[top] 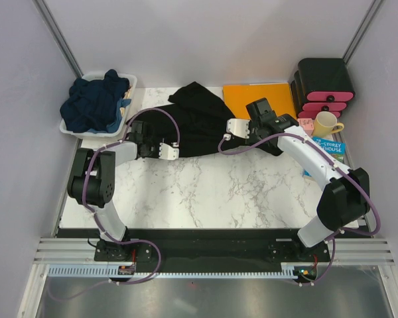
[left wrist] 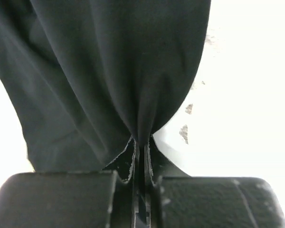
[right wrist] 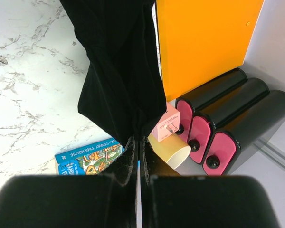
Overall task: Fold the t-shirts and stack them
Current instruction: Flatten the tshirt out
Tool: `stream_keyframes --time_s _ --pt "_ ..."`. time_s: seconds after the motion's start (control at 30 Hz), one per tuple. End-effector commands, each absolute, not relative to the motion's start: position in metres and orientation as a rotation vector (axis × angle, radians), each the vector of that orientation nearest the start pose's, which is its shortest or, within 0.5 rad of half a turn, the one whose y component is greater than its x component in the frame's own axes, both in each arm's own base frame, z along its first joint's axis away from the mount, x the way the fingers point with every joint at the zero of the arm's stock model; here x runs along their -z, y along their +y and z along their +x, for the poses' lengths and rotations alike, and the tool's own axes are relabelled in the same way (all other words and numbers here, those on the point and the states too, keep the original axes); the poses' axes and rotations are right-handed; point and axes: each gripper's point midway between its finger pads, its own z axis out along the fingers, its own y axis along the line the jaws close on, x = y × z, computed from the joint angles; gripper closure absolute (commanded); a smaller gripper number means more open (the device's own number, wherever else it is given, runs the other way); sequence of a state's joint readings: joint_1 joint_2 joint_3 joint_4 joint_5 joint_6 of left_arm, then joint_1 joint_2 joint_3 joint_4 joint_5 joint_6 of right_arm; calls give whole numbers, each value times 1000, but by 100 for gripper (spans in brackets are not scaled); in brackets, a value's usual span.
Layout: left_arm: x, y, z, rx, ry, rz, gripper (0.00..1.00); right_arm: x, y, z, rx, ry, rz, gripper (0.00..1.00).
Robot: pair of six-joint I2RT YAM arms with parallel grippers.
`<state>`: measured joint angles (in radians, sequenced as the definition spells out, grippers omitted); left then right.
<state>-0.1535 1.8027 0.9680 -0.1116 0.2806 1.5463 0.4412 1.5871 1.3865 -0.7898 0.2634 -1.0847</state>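
The black t-shirt (top: 198, 119) hangs bunched between my two grippers above the back of the marble table (top: 212, 192). My left gripper (top: 174, 151) is shut on its left edge; the left wrist view shows the cloth (left wrist: 109, 71) pinched between the closed jaws of that gripper (left wrist: 141, 142). My right gripper (top: 227, 129) is shut on the shirt's right side, and the cloth (right wrist: 123, 71) hangs down from the tips of this gripper (right wrist: 138, 140). Dark navy t-shirts (top: 96, 101) lie heaped in a white basket (top: 71, 128) at the back left.
An orange sheet (top: 259, 99) lies at the back, right of the shirt. Black drawers with pink fronts (top: 325, 86) stand at the back right, with a yellow mug (top: 326, 124), a pink cube (right wrist: 167, 122) and a blue book (top: 328, 149) in front of them.
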Motion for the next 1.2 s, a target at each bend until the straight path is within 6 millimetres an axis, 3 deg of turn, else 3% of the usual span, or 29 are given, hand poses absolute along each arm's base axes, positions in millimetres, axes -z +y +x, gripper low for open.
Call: stream_keyframes --time_s 0.0,0.1,0.13,0.2,0.23,0.27,0.33,0.4,0.47,0.67,0.8,0.83,0.9,0.93,1.17 --pt "-43 -88 416 -76 1523 2043 98 -196 93 395 593 1941 -1684 100" --pt "-68 -95 385 141 1477 2199 98 -197 91 394 595 1936 -1692 100" --pt "-86 -93 363 264 1494 2279 98 -197 91 394 597 1930 -1701 100" --pt "-90 -90 341 411 1486 2416 98 -197 89 395 597 1926 -1709 100" --pt "-109 -85 319 545 1494 2488 98 -197 88 395 596 1922 -1715 100" --pt "-113 -85 316 583 1449 2544 98 -198 88 396 599 1921 -1713 100" --pt "-102 -77 310 568 1476 2636 98 -196 88 398 590 1923 -1718 100" --pt "-94 -72 300 581 1397 2729 98 -196 90 400 579 1921 -1716 100" --pt "-84 -76 293 649 1392 2731 97 -196 92 401 573 1916 -1716 100" --pt "-72 -103 327 681 1566 2582 88 -199 94 406 577 1917 -1706 99" --pt "-66 -114 357 523 1499 2526 80 -196 95 408 569 1924 -1705 93" --pt "-67 -115 363 492 1489 2512 74 -196 95 409 571 1925 -1702 93" --pt "-74 -122 382 422 1484 2450 73 -195 96 409 567 1929 -1698 91" --pt "-77 -125 391 392 1476 2426 1 -194 96 409 565 1933 -1700 90" --pt "-98 -136 437 258 1452 2303 0 -188 98 410 551 1942 -1707 87"
